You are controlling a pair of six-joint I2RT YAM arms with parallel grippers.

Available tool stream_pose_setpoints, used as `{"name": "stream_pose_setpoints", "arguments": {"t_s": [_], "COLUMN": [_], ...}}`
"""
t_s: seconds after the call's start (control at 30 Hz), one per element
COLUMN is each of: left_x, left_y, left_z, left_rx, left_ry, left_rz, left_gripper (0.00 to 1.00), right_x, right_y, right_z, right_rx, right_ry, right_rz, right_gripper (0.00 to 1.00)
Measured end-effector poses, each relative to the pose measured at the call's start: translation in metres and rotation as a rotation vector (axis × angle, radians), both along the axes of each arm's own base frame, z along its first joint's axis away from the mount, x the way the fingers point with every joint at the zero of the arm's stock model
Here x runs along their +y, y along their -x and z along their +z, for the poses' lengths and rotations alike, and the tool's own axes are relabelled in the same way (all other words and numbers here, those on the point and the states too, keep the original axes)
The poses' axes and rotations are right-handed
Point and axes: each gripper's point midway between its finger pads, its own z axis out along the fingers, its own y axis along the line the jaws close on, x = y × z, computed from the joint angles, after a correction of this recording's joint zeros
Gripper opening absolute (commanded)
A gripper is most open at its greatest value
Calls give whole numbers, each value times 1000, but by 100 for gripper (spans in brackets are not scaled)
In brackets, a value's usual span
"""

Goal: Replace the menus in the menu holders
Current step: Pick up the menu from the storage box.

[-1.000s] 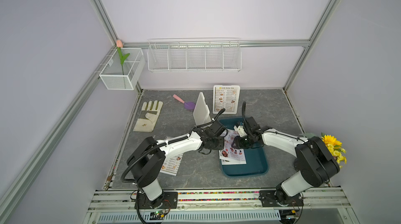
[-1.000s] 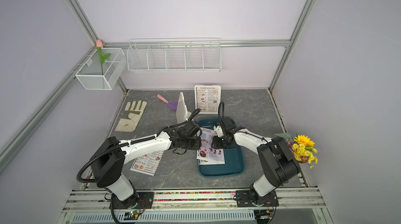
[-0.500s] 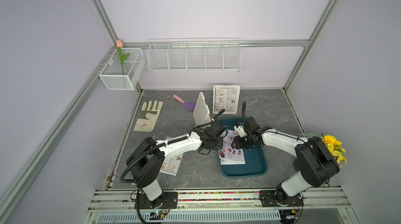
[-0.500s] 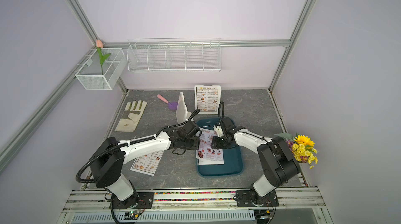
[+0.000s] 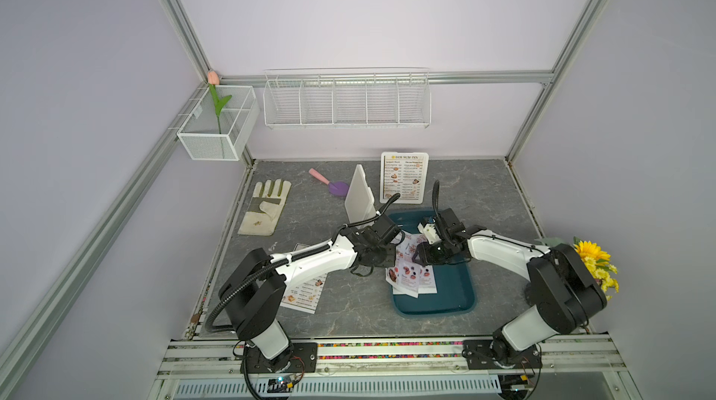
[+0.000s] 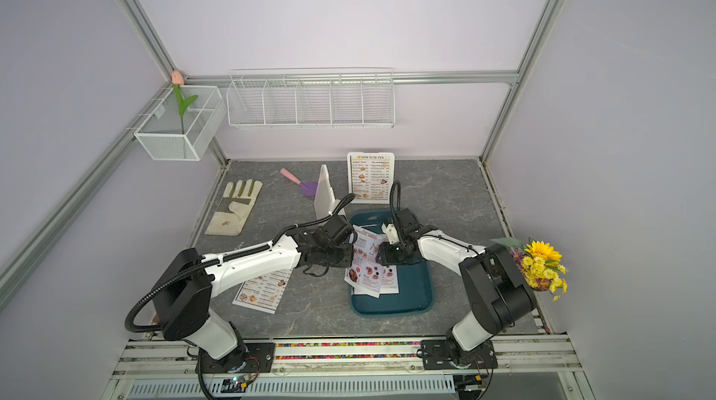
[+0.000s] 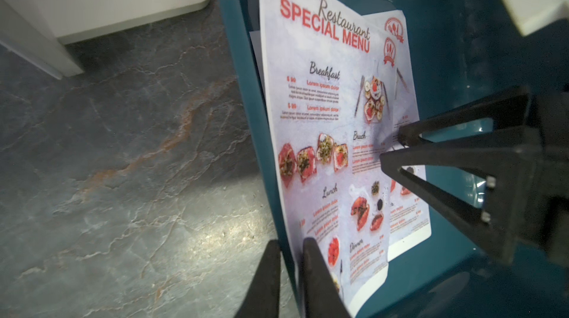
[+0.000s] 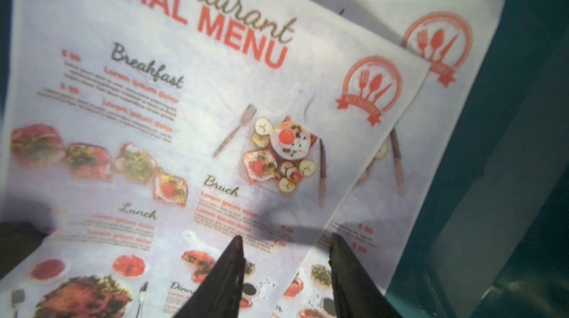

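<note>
Left arm (image 5: 310, 266): base near-left, white forearm stretched right and far to the left rim of the teal tray (image 5: 445, 293), wrist tipped down. Left gripper (image 7: 291, 241): jaws narrow, nearly together, astride the left edge of the top SPECIAL MENU sheet (image 7: 323, 116) where it rides over the tray rim. Cannot tell if they actually pinch the paper.

Right arm (image 5: 503, 251): base near-right, forearm reaching left and far over the tray, wrist bent down. Right gripper (image 8: 285, 236): jaws moderately apart, holding nothing, tips low over the top sheet's right edge. One finger is above the top sheet, the other above the lower SPECIAL MENU sheet (image 8: 446, 85). The two grippers face each other across the top sheet, close together.

Top sheet is skewed, with its left side raised on the rim. Lower sheet lies flat in the tray, partly covered.

A DIM SUM INN menu (image 5: 404, 181) sits in a menu holder (image 5: 383, 177) standing at the far side, beyond the tray. The second menu holder (image 5: 358, 196) stands upright just left of it, plain white side showing. A loose DIM SUM INN sheet (image 5: 304, 293) lies flat on the table (image 5: 348, 313), near-left, partly under the left arm.
</note>
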Motion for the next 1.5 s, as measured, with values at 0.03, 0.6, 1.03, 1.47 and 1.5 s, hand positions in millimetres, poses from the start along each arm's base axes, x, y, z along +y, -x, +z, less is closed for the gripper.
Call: {"name": "stream_pose_setpoints", "arguments": {"t_s": [0.03, 0.6, 1.03, 1.47, 1.5], "left_x": [0, 2, 7, 1, 0], "left_y": [0, 0, 6, -9, -10], "left_z": [1, 8, 12, 99, 105], "left_rx": [-1, -12, 2, -152, -165], "left_ry": [2, 9, 1, 90, 90], "left_rz": [2, 1, -4, -32, -38], "left_gripper": [11, 1, 0, 0, 0], "right_x": [-2, -24, -43, -37, -33], "right_y": [-1, -11, -20, -33, -32], "right_z": [0, -2, -4, 48, 60], "right_rx": [-3, -18, -31, -134, -159], "right_ry": [2, 40, 56, -87, -117], "right_rz": [-5, -59, -79, -56, -45], "right_gripper": [48, 49, 52, 76, 78]}}
